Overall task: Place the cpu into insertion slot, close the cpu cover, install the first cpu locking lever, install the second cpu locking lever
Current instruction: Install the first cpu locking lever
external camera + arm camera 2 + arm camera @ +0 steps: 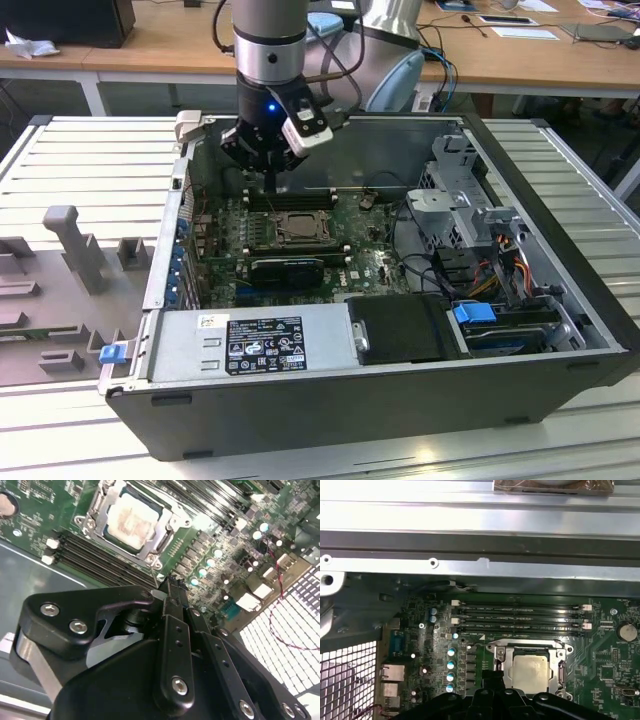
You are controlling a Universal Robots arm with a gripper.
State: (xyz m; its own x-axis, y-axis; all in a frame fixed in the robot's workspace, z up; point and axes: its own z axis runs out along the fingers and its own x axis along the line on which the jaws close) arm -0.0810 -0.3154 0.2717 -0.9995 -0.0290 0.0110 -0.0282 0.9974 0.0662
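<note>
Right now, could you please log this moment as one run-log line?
cpu: seated in insertion slot | cpu cover: down over cpu | gripper: low by slot's corner, beside memory slots

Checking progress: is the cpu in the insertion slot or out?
In. The cpu lies flat inside the insertion slot in both wrist views.

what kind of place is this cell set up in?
Likely a robotics lab or workshop: an open desktop PC case lies on a slatted metal bench, a robot arm reaches into it, and wooden desks with papers stand behind.
</note>
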